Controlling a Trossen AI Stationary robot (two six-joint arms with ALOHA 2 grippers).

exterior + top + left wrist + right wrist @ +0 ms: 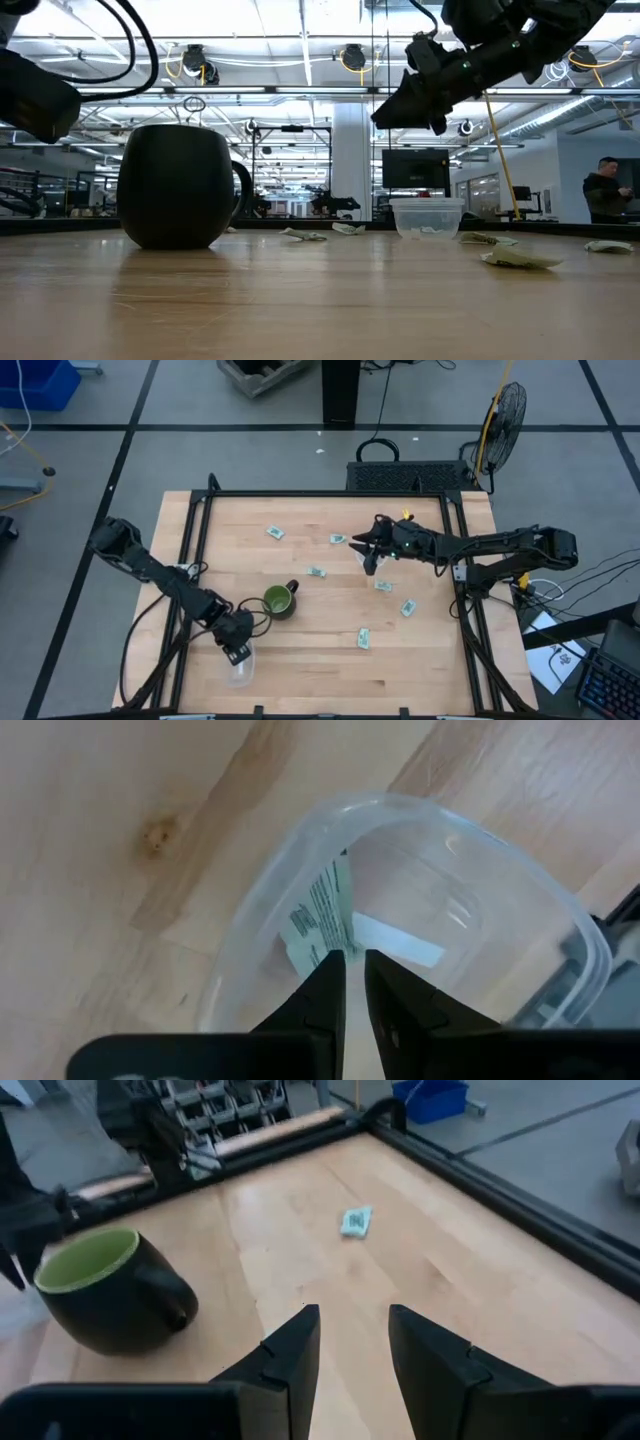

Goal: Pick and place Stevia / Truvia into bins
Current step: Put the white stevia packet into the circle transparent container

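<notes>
Left gripper point(355, 975) is hovering over the clear bin point(241, 670) just beside the green mug point(279, 601); I am seeing its fingers slightly apart, with one sachet point(322, 918) lying inside the bin. Right of the mug, other sachets point(363, 638) are lying on the table point(300, 680). Right gripper point(352, 1342) is hanging farther right, fingers apart, holding nothing.
</notes>
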